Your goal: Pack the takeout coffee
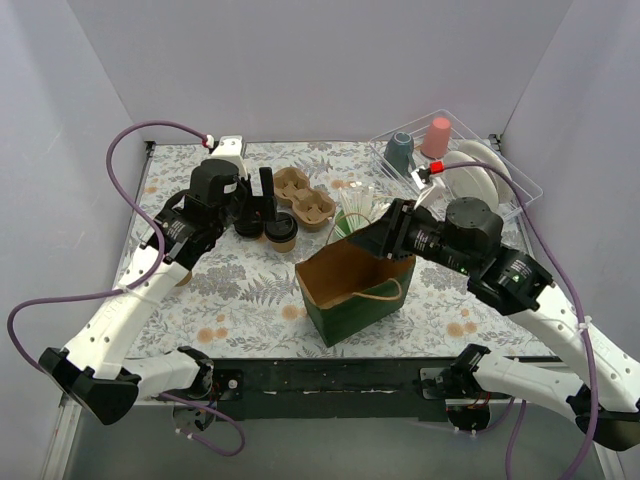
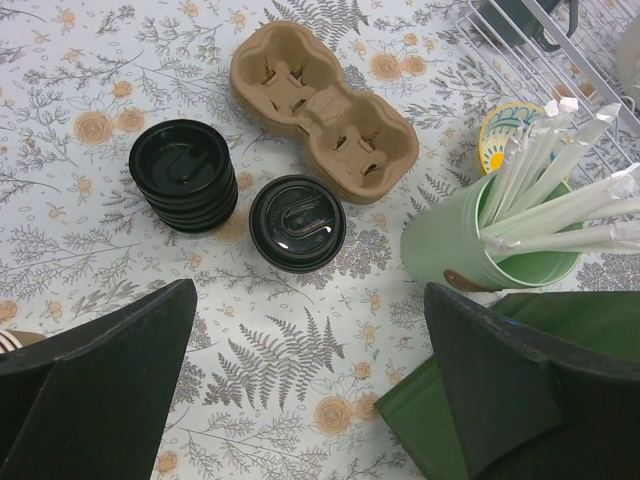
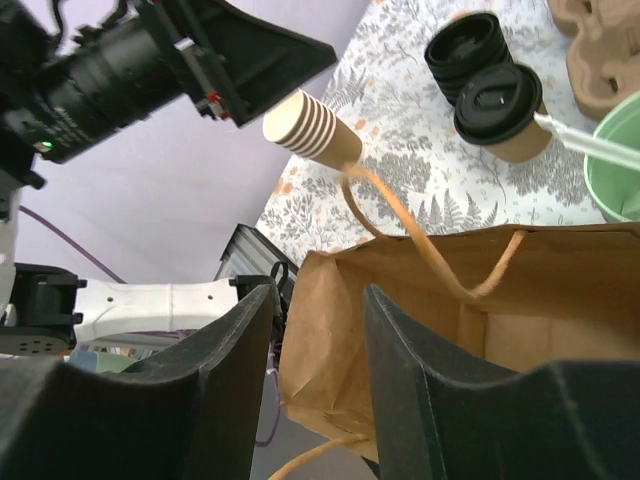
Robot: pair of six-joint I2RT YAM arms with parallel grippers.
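The takeout coffee (image 1: pixel 282 232), a brown paper cup with a black lid, stands on the flowered cloth next to the cardboard carrier (image 1: pixel 303 196). In the left wrist view the coffee (image 2: pixel 297 222) shows from above, ahead of my open, empty left gripper (image 2: pixel 310 400). In the top view that gripper (image 1: pixel 255 203) hovers over the cup and the lid stack. The green paper bag (image 1: pixel 355 290) stands open in the middle. My right gripper (image 1: pixel 385 235) is at the bag's far rim; in its wrist view the jaws (image 3: pixel 320 330) stand apart above the bag's opening.
A ribbed stack of black lids (image 2: pixel 183 173) sits left of the coffee. A green cup of wrapped straws (image 2: pixel 490 240) stands right of it, by the bag. A stack of paper cups (image 3: pixel 310 128) is near the left arm. A dish rack (image 1: pixel 520 180) with a teal mug (image 1: pixel 399 152) is back right.
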